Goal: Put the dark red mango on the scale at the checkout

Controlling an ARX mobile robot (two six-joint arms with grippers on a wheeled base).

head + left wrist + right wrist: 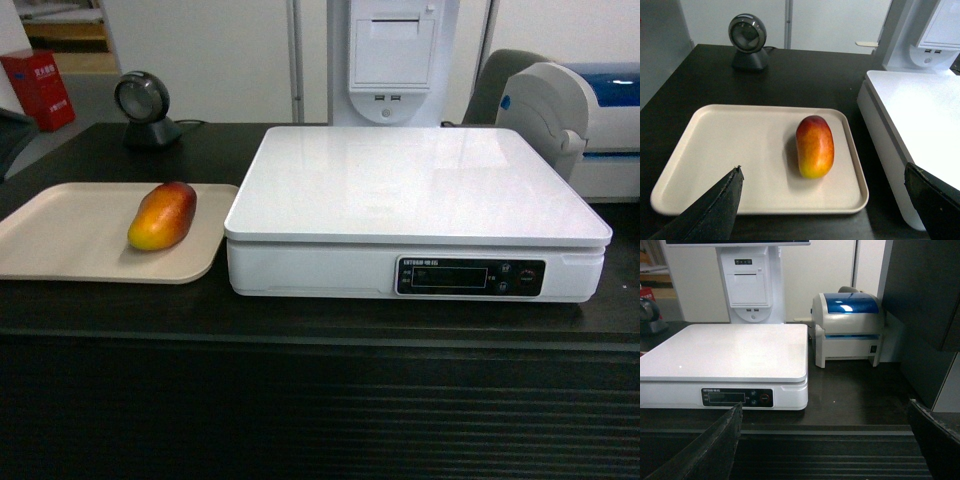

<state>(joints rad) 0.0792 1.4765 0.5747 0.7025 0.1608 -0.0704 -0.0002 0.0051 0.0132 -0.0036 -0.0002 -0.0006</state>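
Dark red mango (814, 146): oval, smooth-skinned, deep red at the far end, shading through orange to yellow at the near end; lies flat on beige tray (730, 145), toward its right side, ahead of left claw (825, 200) and between its two spread fingers (715, 207). Fingers black, wedge-shaped, matte, well apart, holding nothing. Tray shallow, rounded corners, raised rim, dull finish.

Scale (420, 190): large flat white box, glossy square top plate with rounded corners, black display strip with round buttons on the front; small white lettering on the strip too blurred to read. Sits just right of the tray, top plate bare; right of the left claw, ahead and left of right claw (825, 440). Right claw likewise wide open, black fingers (715, 447) at either edge of the wrist view, gripping nothing, low before the counter edge.

Checkout (320, 400): black counter top, dark front panel with horizontal ribs.

Round grey scanner (746, 40) on a stand beyond the tray. White-and-blue label printer (847, 327) right of the scale. Red box (38, 88) with unreadable writing at far left.
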